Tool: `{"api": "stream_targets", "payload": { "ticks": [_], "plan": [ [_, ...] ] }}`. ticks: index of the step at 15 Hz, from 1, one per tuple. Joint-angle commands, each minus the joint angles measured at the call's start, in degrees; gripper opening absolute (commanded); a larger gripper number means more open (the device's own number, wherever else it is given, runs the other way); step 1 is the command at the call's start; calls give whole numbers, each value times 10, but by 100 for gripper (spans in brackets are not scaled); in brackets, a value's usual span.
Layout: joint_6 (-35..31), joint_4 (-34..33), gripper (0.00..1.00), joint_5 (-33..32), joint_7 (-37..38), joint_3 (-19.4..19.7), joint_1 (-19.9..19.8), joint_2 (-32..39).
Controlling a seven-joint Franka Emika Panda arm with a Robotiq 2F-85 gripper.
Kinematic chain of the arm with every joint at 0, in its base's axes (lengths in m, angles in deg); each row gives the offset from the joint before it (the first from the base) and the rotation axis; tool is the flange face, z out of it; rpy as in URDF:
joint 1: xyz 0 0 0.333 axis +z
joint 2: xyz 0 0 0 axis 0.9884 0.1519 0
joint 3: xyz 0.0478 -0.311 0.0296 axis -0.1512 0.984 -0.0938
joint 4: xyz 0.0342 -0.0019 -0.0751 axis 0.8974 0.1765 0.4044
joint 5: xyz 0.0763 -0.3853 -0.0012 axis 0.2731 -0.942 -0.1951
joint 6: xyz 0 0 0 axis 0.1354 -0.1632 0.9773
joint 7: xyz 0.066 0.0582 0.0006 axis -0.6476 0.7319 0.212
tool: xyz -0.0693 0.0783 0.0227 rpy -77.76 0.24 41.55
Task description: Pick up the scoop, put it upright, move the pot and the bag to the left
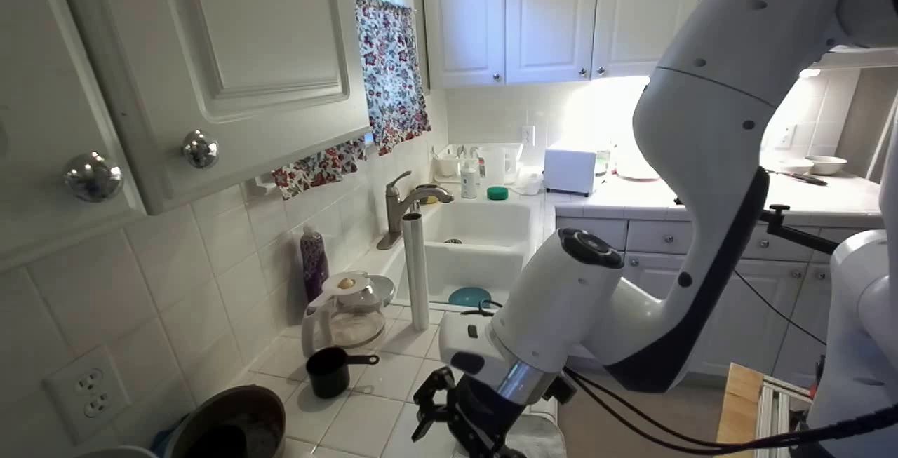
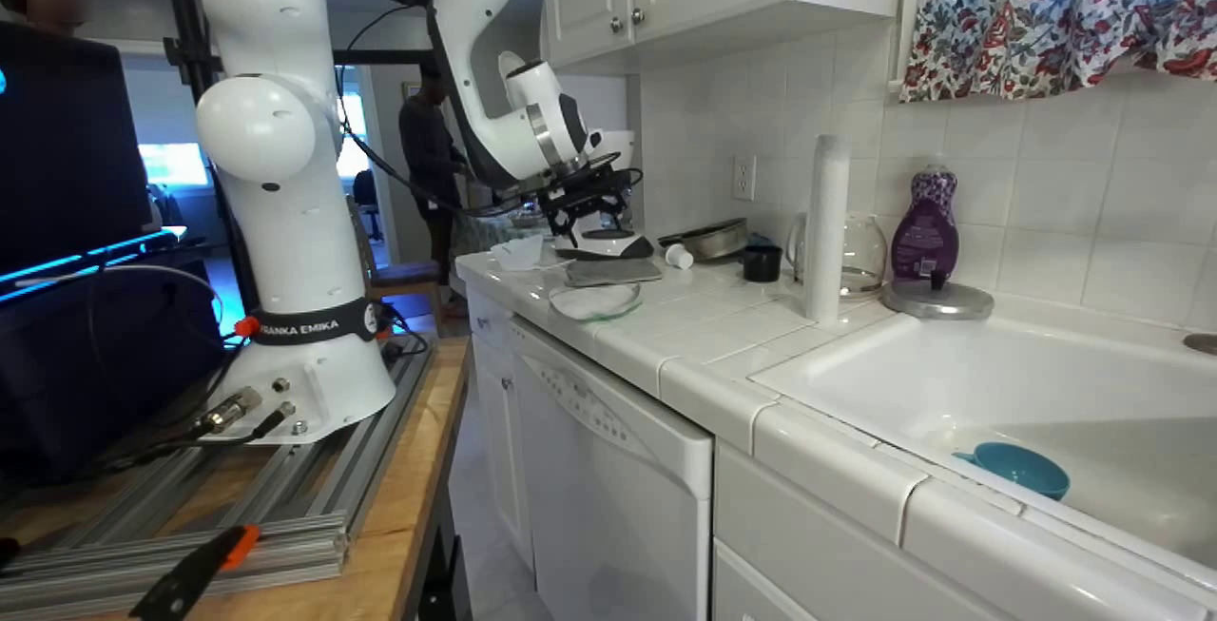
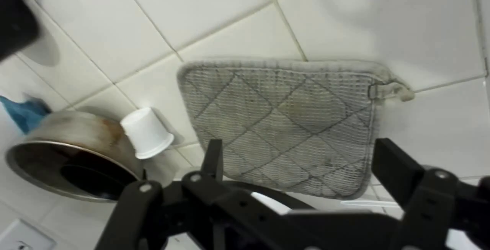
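One small black scoop (image 1: 328,376) stands on white tile (image 1: 365,419), likely light, stiff and slick: bring your gripper (image 3: 299,158), spread wide and empty, to its handle (image 1: 363,359).

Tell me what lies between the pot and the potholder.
A white cup lies between the pot and the potholder, as the wrist view shows.

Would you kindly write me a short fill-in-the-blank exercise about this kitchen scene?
1. The scoop, smaller than the pot, is coloured ____.
2. The teal cup lies inside the white kitchen ____.
3. The pincer is not shut but ____.
4. The printed pattern on the curtain is ____.
Missing words, in order: black; sink; open; floral.
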Motion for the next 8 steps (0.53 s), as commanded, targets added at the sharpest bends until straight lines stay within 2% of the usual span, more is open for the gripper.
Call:
{"api": "stream_targets", "payload": {
  "ticks": [1,2,3,8],
  "plan": [
    [1,108,100,78,-13,32,-27,-124],
    [-1,130,100,97,-15,44,-33,-144],
    [12,87,100,12,74,65,-43,-114],
    [21,80,100,-92,227,169,-62,-117]
  ]
}}
